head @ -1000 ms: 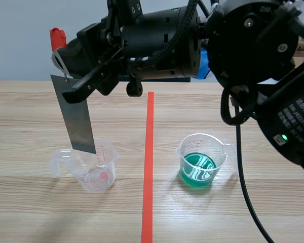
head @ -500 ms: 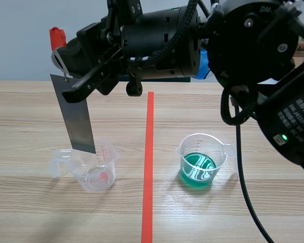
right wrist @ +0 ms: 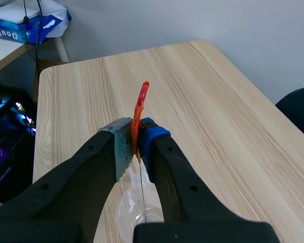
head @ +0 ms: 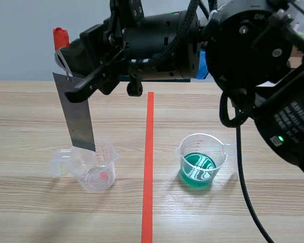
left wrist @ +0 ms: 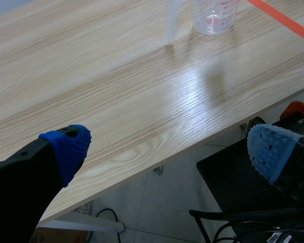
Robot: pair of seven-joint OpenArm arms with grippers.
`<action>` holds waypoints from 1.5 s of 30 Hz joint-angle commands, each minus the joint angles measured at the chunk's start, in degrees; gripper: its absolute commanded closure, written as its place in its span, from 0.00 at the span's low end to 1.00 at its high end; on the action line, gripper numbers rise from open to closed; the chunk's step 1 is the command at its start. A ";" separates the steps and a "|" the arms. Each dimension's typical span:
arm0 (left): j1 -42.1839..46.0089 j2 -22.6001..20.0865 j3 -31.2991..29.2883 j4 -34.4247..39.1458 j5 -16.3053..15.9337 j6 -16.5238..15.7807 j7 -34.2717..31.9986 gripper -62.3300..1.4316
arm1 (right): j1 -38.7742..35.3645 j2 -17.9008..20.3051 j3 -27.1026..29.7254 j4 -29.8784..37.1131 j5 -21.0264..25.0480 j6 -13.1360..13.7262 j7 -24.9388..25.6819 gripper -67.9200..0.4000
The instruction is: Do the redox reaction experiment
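two dotted pads of the right gripper (right wrist: pixel 136 144) are clenched on a thin orange-red clip (right wrist: pixel 141 99), one grey-green and one blue, with the clip's tip standing up past them. under that grip a grey metal plate (head: pixel 77 111) hangs from the clip on a small loop, a little tilted. straight below the gripper stands a clear beaker (head: pixel 93 167) on the table (head: pixel 30 116). the plate's lower edge overlaps the beaker's rim in the scene view, and we cannot tell whether it dips inside or hangs in front. from the right wrist the plate is almost wholly hidden under the fingers; we see only a thin line running down toward the beaker's mouth. a reddish spot shows low in the clear beaker, too small for us to make out. well off to the arm's own side of the gripper, past the tape line, a second beaker (head: pixel 202 159) holds green liquid.

the left gripper (left wrist: pixel 169 149) is spread wide with nothing between its blue pads (left wrist: pixel 71 147), out over the table's edge. the clear beaker is far ahead of it, its upper part cut off.
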 commanded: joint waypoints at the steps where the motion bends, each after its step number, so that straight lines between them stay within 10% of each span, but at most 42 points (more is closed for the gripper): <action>1: 0.09 0.15 0.15 0.68 -0.37 -0.07 -0.87 0.00 | 0.94 -0.20 0.04 -1.01 0.59 0.02 1.25 0.99; 45: 0.09 0.15 0.15 0.61 -0.37 -0.09 -0.59 0.00 | 0.94 -6.08 -6.36 -18.78 -31.12 3.04 23.39 0.99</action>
